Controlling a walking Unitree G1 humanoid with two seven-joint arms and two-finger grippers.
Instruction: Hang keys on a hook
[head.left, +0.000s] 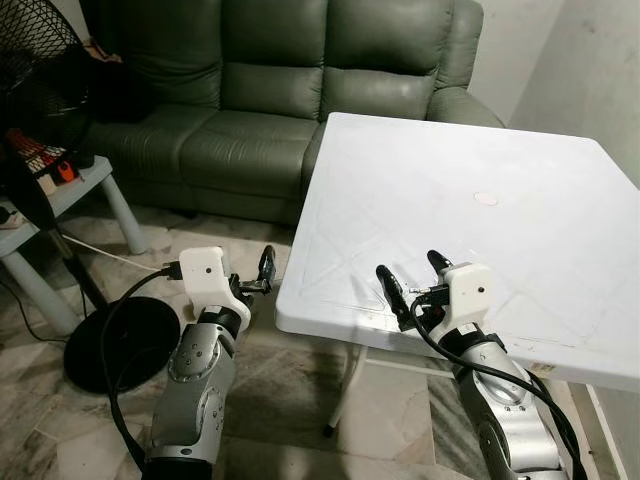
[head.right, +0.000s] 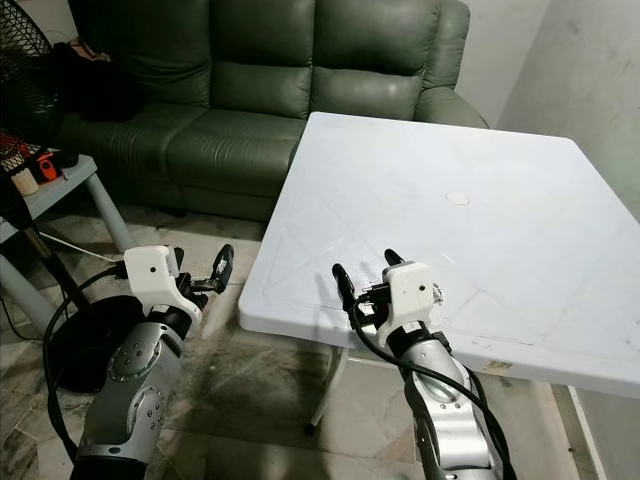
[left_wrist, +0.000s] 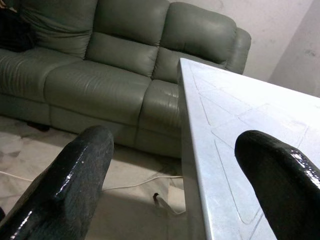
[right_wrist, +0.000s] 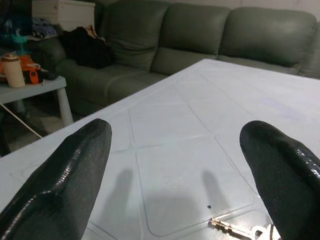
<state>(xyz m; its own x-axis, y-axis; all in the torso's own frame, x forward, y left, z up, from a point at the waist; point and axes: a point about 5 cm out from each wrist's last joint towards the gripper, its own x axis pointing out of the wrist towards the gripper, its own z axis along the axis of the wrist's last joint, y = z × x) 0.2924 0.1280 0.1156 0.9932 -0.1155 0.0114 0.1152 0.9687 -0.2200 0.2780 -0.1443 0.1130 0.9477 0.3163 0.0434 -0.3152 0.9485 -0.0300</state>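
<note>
From the left eye, a white table (head.left: 470, 190) stands in front of a green sofa (head.left: 280, 90). The right gripper (head.left: 413, 278) sits over the table's near edge, its two black fingers spread apart with nothing between them. The left gripper (head.left: 262, 275) hangs off the table's left side, above the tiled floor (head.left: 290, 400) and just beside the near corner. A small round mark (head.left: 485, 198) shows further along the tabletop. Off to the left, a fan (head.left: 45, 150) rises from a round black base, and a low grey side table (head.left: 60, 200) carries some small items.

The right eye gives the same scene — the right gripper (head.right: 365, 275) over the near edge of the table (head.right: 450, 170), the left gripper (head.right: 215, 270) out over the floor, jaws parted and holding nothing.

The left wrist view looks between two fingers (left_wrist: 70, 185) set well apart, with the table edge (left_wrist: 192, 150) running away between them and the sofa (left_wrist: 100, 65) behind. A white cable (left_wrist: 135, 182) lies on the floor below.

The right wrist view looks low across the tabletop (right_wrist: 190, 135) between two widely spread fingers (right_wrist: 65, 175). The keys (right_wrist: 240, 230) lie flat on the table close to the gripper, just beside one finger and not gripped — a silvery blade with a ring end. Further back sit the sofa (right_wrist: 225, 35), a dark bag (right_wrist: 87, 47) on it, and the side table (right_wrist: 30, 82) with a bottle.
</note>
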